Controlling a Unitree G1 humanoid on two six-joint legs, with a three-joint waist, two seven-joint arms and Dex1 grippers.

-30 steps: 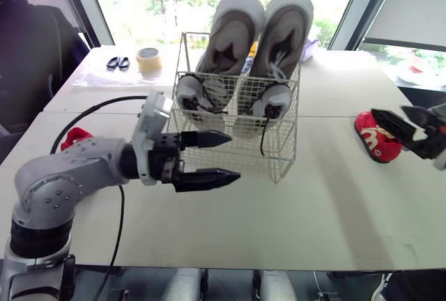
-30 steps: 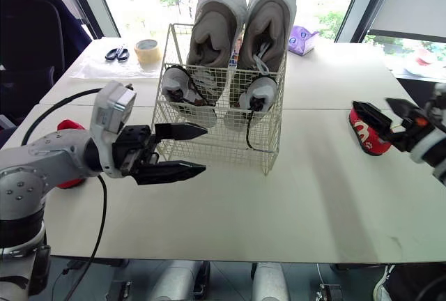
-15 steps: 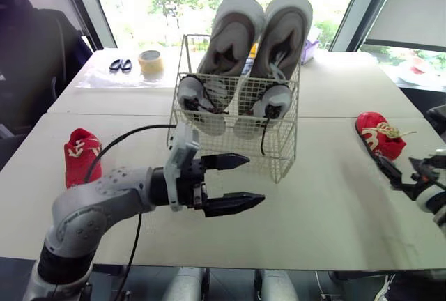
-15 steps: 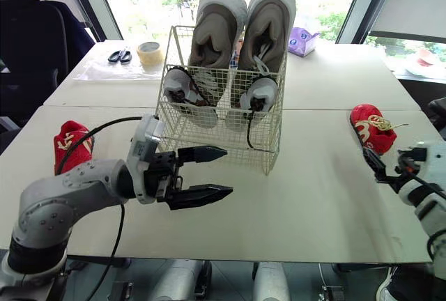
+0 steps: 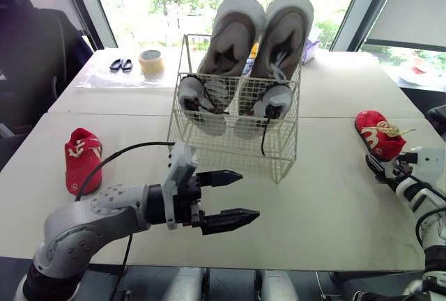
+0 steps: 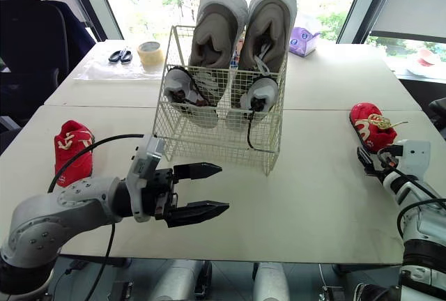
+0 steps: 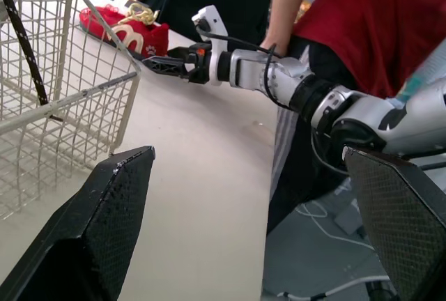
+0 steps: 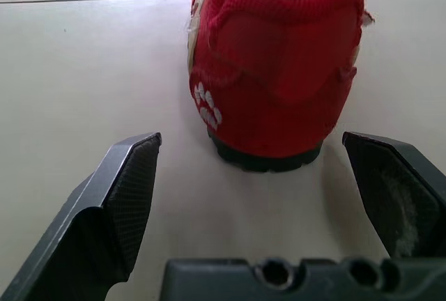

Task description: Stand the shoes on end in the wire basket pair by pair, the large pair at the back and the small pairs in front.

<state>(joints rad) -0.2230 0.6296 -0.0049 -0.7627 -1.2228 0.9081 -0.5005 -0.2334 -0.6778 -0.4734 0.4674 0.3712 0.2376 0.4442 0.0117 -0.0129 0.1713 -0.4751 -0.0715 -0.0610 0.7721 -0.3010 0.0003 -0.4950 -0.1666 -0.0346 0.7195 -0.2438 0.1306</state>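
A red shoe (image 5: 83, 160) is seen lying on its sole on the table (image 5: 313, 203), well to the left of the wire basket (image 5: 233, 141). Scissors (image 5: 118, 65) and a roll of tape (image 5: 150, 60) are placed behind the basket on its left.

The left arm is bent at the elbow, and its forearm is stretched level across the table in front of the basket. The left gripper (image 5: 249, 193) is held just in front of the basket's front wall. Its two fingers are set side by side and spread apart, and nothing is held between them.

In the basket, the large grey pair (image 5: 261, 29) is stood on end at the back. A small white pair (image 5: 202, 102) is stood in front of it, and a black lace is hung down the front wire.

A second red shoe (image 5: 378, 134) is laid on the table well to the right of the basket. The right forearm is kept low near the table's edge. The right gripper (image 6: 373, 159) is pointed at that shoe's heel, its fingers spread wide and apart from the shoe, with nothing gripped.
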